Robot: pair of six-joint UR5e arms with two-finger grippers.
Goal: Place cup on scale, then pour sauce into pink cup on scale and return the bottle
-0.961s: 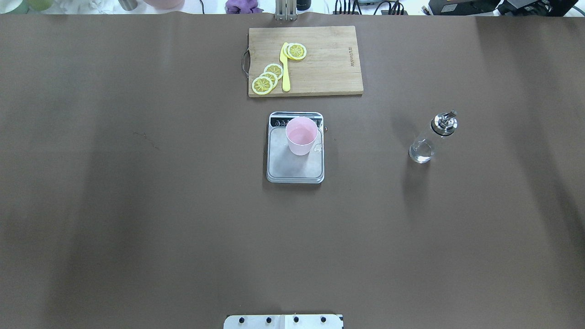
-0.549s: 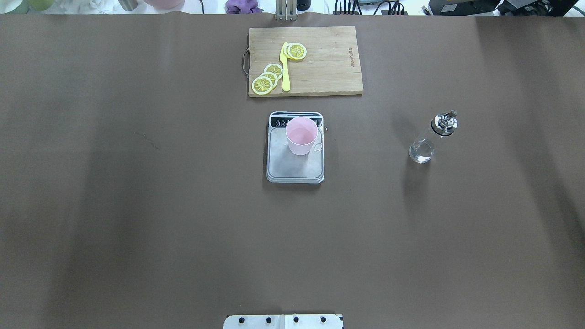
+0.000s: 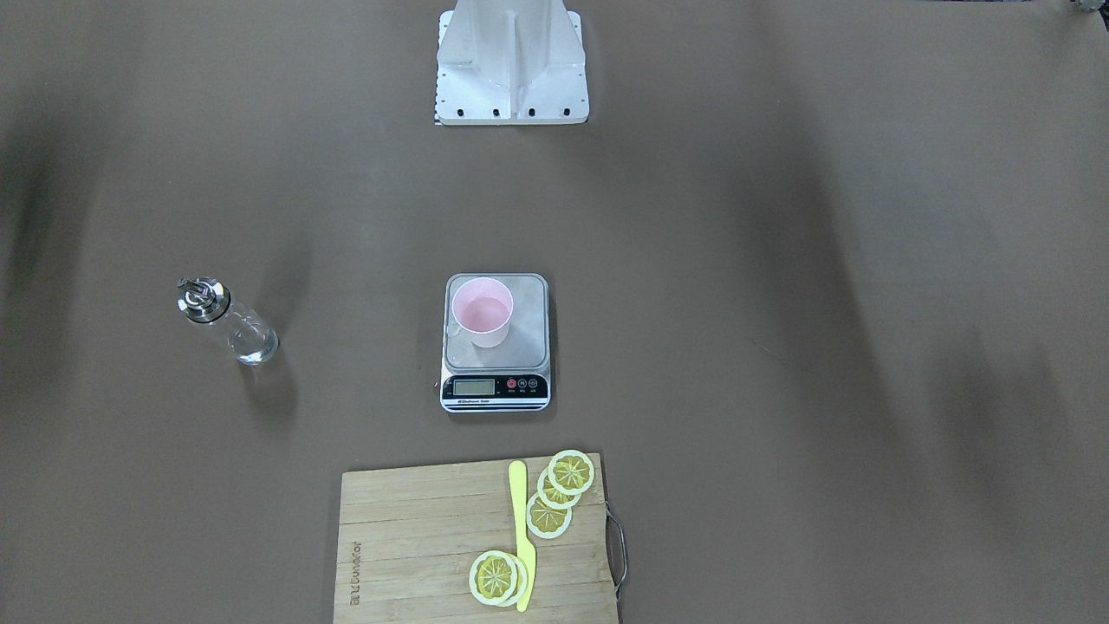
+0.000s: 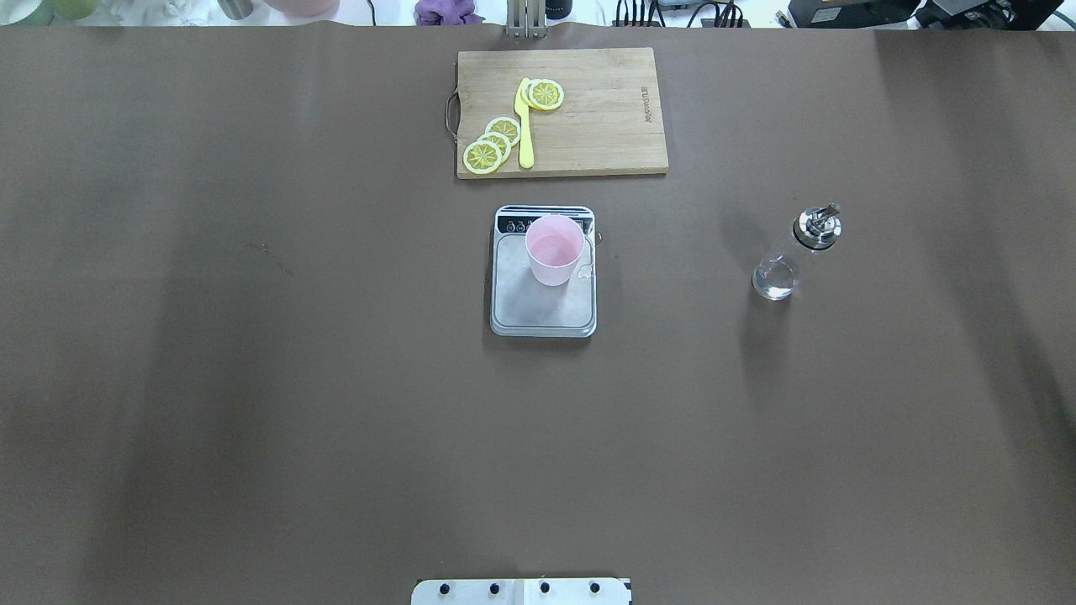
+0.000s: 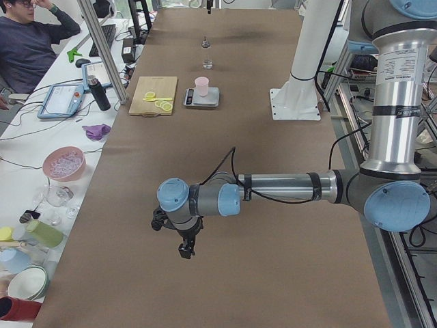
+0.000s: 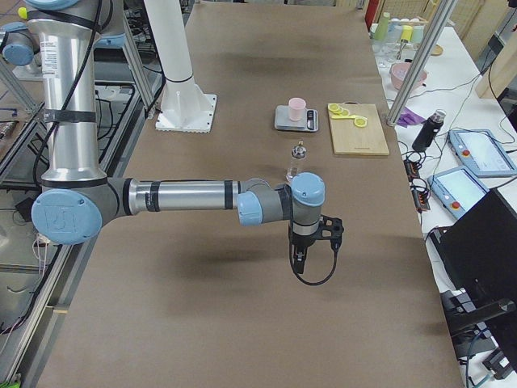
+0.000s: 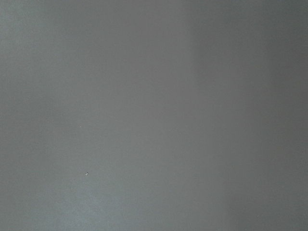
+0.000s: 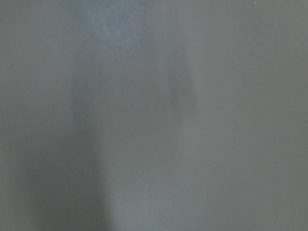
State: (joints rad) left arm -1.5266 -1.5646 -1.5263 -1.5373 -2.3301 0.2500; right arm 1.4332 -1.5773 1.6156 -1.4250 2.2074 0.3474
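The pale pink cup (image 4: 554, 249) stands upright on the far part of the scale (image 4: 542, 309), in front of its black display strip; it also shows in the front view (image 3: 482, 314). The clear glass bottle (image 4: 786, 262) with its silver spout cap stands upright on the table to the right of the scale, untouched. My left gripper (image 5: 184, 249) hangs over bare table far to the left, and my right gripper (image 6: 297, 260) hangs past the bottle on the right. Both show only in the side views, so I cannot tell whether they are open or shut. Both wrist views show only table cover.
A wooden cutting board (image 4: 605, 118) with lemon slices (image 4: 492, 144) and a yellow knife (image 4: 525, 126) lies beyond the scale. The robot base plate (image 4: 521, 591) is at the near edge. Bowls, cups and a seated person line the operators' side in the left side view.
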